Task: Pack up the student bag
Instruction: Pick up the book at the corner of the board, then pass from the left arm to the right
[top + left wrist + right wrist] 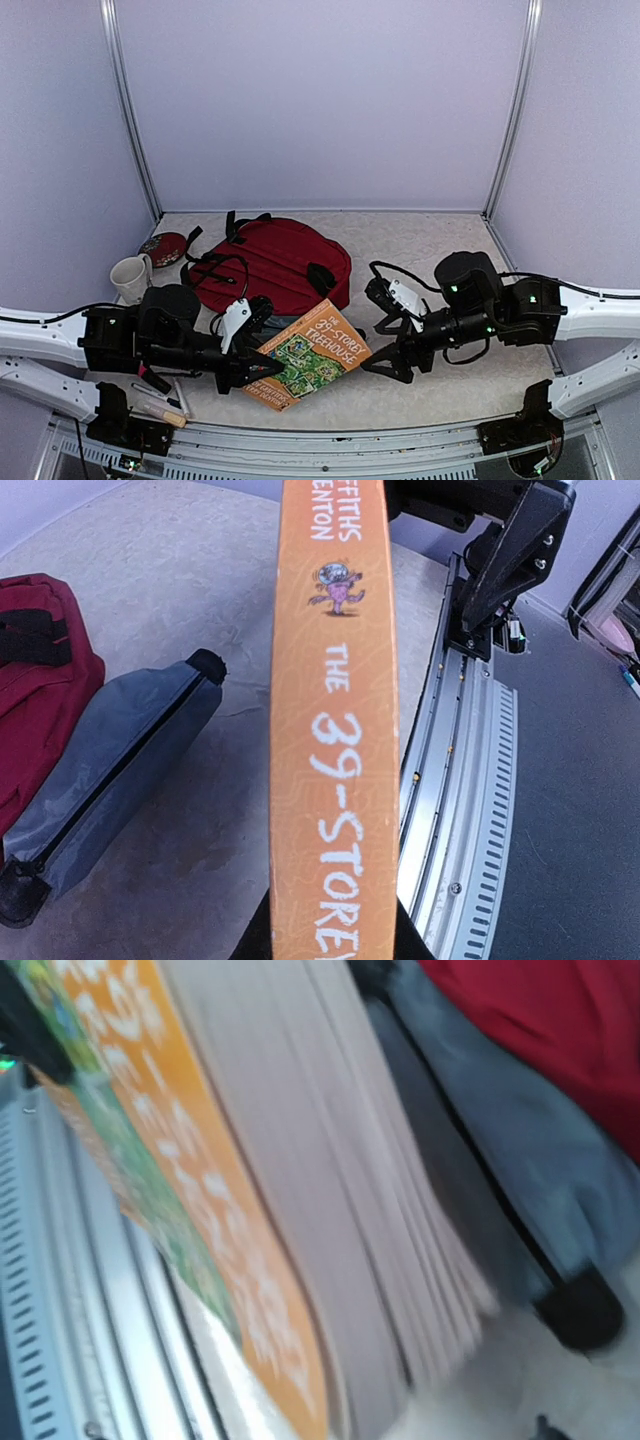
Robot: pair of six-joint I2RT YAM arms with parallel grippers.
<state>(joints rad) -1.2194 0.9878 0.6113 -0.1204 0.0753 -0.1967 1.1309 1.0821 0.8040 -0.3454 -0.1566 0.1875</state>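
The student bag (275, 262) is a dark red backpack lying flat at the middle back of the table; its edge shows in the left wrist view (40, 680) and the right wrist view (560, 1030). An orange book (308, 352) sits tilted in front of it. My left gripper (248, 372) is shut on the book's spine (335, 730), with a dark finger on each side (335, 935). My right gripper (385, 362) stands open just off the book's right corner, holding nothing. The book's page edges (300, 1210) fill the blurred right wrist view, which shows a dark finger at its top left.
A grey zip pouch (110, 770) lies between the book and the bag. A cream mug (130, 277) and a small red round item (163, 247) stand at the back left. Pens (160, 405) lie by the left arm's base. A metal rail (470, 780) runs along the near edge.
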